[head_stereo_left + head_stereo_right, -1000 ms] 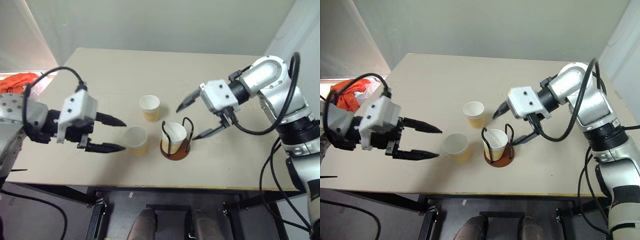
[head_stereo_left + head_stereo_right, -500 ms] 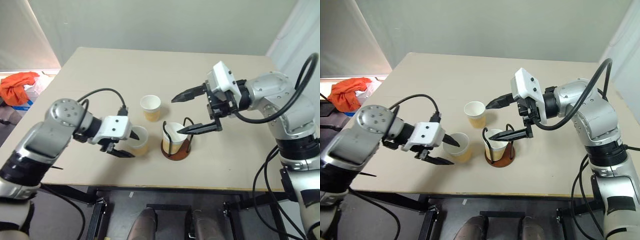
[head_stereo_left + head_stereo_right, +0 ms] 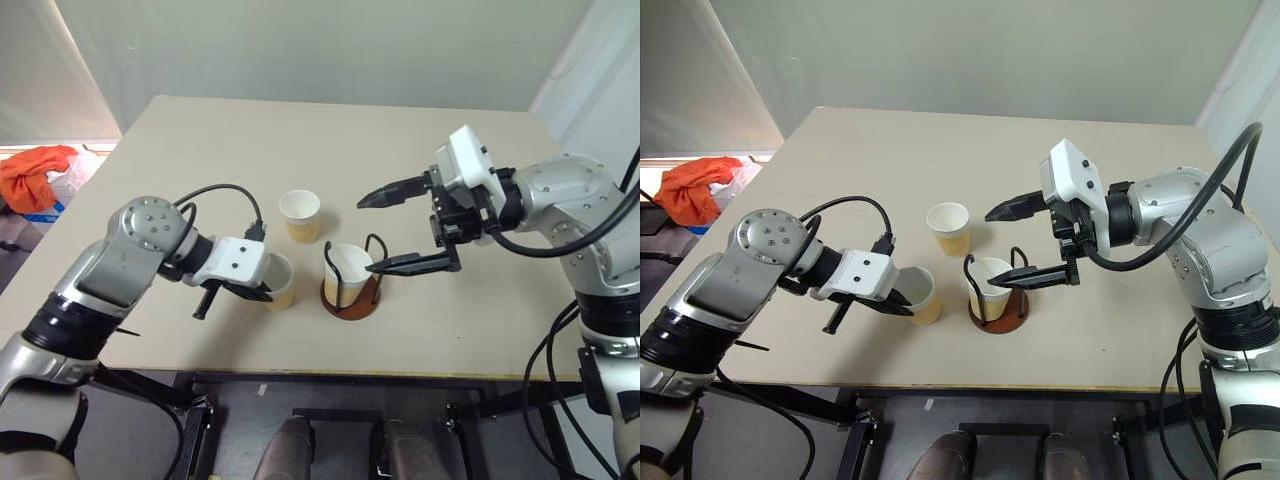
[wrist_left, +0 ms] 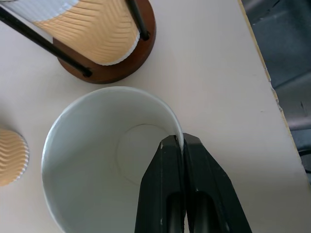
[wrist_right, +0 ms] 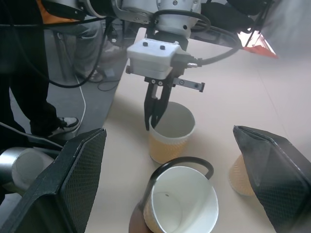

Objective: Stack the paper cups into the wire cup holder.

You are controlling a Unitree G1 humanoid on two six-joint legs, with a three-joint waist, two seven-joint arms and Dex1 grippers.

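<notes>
Lab test bay: bare table [image 3: 450,330], plain wall [image 3: 330,50], loose cables [image 5: 82,92].

cups [image 4: 104,29]: ribbed matt paper | holder base [image 4: 109,73]: smooth brown wood-like | table [image 3: 420,140]: matt beige

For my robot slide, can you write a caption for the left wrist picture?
Left gripper pinching the rim of a paper cup beside the cup holder.

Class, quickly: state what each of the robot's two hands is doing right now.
Left hand: closed, pinching the rim of the near paper cup, one finger inside, one outside.
Right hand: open, holding nothing, above the wire cup holder.
</notes>
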